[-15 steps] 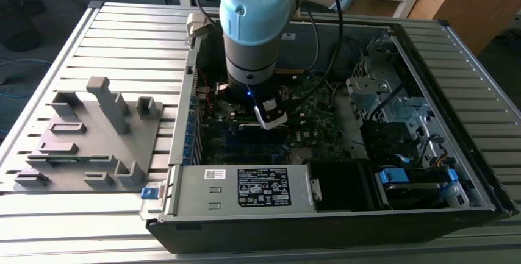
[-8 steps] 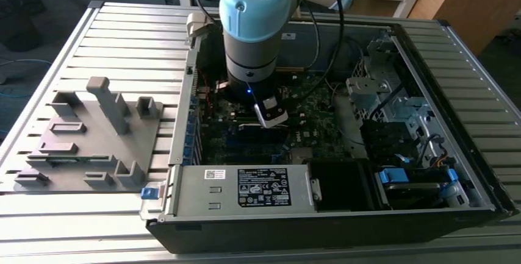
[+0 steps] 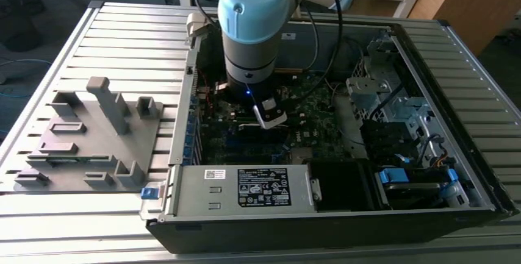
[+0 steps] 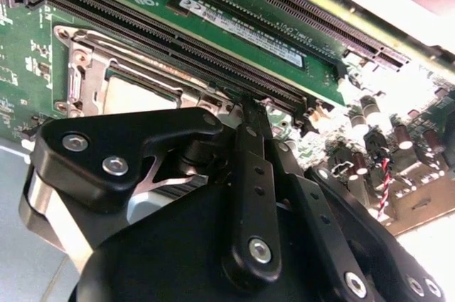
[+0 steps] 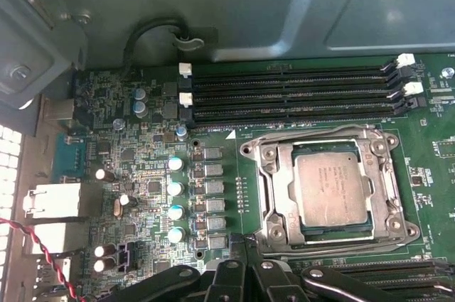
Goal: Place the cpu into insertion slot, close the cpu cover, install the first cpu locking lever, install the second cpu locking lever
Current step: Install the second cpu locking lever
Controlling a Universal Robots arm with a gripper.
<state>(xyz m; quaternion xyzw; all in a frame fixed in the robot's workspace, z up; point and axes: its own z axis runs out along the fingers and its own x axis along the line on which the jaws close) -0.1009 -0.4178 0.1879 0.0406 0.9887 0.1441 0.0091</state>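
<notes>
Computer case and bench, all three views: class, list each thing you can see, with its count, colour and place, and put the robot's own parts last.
computer case: one, black and grey, lying open on the slatted bench.
motherboard: one, green, inside the case.
cpu: one, silver-grey, seated in the insertion slot.
cpu cover: one, silver metal frame, lying around the cpu.
memory slots: four long black ones in the first wrist view, beside the socket.
fixture block: one, grey, on the bench at the exterior view's left.
bench: one, light grey slats, under everything.
arm: one, grey with a blue cap, reaching down into the case.
hand: one, black, low over the board beside the socket.
</notes>
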